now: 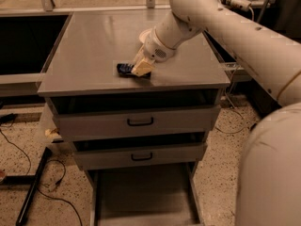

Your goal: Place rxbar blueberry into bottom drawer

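The rxbar blueberry [124,69], a small dark blue bar, lies on the grey cabinet top [94,46] near its front edge. My gripper [142,69] is down on the bar's right end, and its pale fingers [142,68] appear closed on it. The bar's left end sticks out to the left. The bottom drawer [146,192] is pulled out far below the cabinet front, a wide shallow grey tray with nothing in it. My arm reaches in from the upper right.
A cream bowl [145,35] sits on the top behind my wrist, mostly hidden. Two upper drawers with black handles [140,122] are slightly ajar. Cables and a black leg [33,182] lie on the floor at the left. My robot body [273,173] fills the right side.
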Action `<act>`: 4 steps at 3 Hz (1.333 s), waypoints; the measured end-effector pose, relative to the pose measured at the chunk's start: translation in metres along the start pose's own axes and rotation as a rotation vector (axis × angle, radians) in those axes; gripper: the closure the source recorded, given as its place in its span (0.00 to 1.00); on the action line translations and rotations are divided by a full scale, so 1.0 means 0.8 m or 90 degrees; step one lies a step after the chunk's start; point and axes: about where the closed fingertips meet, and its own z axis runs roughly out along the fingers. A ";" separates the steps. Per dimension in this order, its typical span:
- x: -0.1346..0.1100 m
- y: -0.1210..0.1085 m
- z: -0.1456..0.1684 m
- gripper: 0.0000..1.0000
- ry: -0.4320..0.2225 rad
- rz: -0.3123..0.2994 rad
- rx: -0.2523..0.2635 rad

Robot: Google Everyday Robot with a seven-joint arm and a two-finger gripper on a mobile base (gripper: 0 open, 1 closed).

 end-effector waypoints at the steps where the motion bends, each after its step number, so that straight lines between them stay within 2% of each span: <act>1: 0.002 0.039 -0.022 1.00 -0.007 -0.002 0.019; 3: 0.007 0.090 -0.054 1.00 -0.018 0.000 0.056; 4: 0.010 0.125 -0.063 1.00 -0.025 -0.005 0.080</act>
